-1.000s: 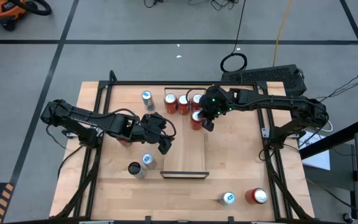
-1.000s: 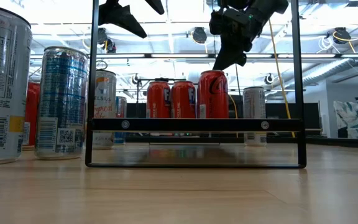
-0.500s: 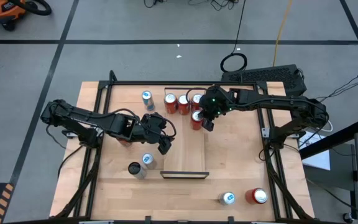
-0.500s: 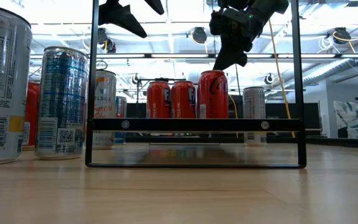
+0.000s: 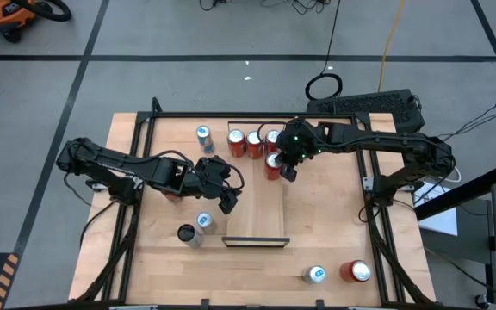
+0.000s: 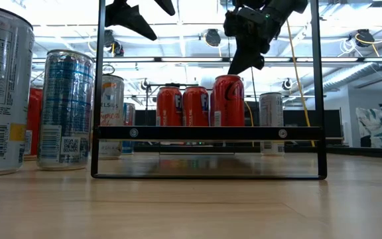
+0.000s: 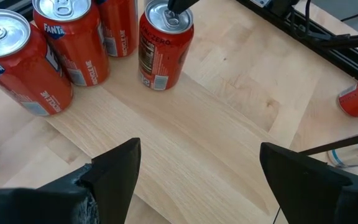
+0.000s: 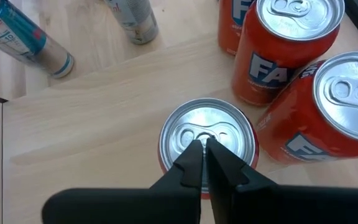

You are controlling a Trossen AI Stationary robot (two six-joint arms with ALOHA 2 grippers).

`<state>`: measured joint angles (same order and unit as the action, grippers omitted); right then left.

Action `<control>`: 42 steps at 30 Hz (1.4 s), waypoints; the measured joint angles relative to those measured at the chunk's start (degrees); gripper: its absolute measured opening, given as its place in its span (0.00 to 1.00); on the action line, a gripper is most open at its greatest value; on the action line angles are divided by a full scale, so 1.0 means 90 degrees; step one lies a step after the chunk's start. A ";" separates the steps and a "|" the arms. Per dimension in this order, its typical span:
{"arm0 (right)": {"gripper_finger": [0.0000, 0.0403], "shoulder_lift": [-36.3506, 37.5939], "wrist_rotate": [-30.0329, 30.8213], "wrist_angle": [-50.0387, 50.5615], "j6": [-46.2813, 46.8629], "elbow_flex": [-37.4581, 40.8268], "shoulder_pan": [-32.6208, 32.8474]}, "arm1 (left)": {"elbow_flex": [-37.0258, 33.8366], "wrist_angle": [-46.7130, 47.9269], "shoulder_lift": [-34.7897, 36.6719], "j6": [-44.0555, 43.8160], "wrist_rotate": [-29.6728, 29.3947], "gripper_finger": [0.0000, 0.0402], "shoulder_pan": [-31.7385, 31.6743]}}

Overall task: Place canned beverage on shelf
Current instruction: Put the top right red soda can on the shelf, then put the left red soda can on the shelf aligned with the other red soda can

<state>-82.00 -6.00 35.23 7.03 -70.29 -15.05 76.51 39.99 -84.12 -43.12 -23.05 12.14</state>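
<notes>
**Over the shelf's far end**

I see my right gripper with jaws clenched, tips on the red can standing on the shelf. My left gripper hovers nearby, jaws released.

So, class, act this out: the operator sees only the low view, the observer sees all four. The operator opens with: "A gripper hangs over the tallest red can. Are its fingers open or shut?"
Observer: Shut. The right wrist view shows the right gripper with its tips together over the middle of the red can's lid.
Operator: And the other arm?
Observer: The left gripper is open and empty, above a bare stretch of the shelf.
Operator: Any cans I can't see?
Observer: Yes, the high view shows a silver can and another red one off the shelf, by the table's near right corner.
</notes>
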 joint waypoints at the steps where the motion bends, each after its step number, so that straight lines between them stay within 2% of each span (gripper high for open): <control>1: 0.00 0.0000 0.0002 -0.0002 0.0000 -0.0046 0.0000 | 0.0000 0.0000 0.0000 -0.0002 0.0000 0.82 0.0000; 10: 0.00 0.0137 -0.0054 -0.0037 0.0002 -0.0514 0.0015 | 0.0000 -0.0045 0.0000 -0.0020 0.0003 0.82 0.0000; 16: 0.00 0.0495 -0.0623 -0.0013 0.0019 -0.0647 0.0017 | 0.0242 0.0158 0.0033 -0.0235 0.0170 0.82 -0.0015; 21: 0.00 0.0931 -0.0707 0.0214 0.0141 -0.0647 0.0019 | 0.0941 0.1658 0.0046 -0.0738 0.0378 0.82 -0.0128; 27: 0.00 0.1412 -0.0688 0.0474 0.0279 -0.0649 0.0019 | 0.1716 0.4047 0.0051 -0.1523 0.1138 0.82 -0.0429; 32: 0.00 0.1644 -0.0687 0.0504 0.0375 -0.0649 0.0017 | 0.1885 0.5449 0.0053 -0.2231 0.2026 0.82 -0.0787; 37: 0.00 0.1644 -0.0682 0.0505 0.0346 -0.0649 0.0019 | 0.1627 0.5523 0.0047 -0.2574 0.2309 0.82 -0.1075; 42: 0.00 0.1596 -0.0694 0.0549 0.0427 -0.0649 0.0019 | 0.1021 0.5552 0.0090 -0.2303 0.2881 0.82 -0.1443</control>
<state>-67.63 -12.24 40.17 10.88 -76.14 -14.87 85.70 89.96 -83.30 -63.84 2.88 -0.85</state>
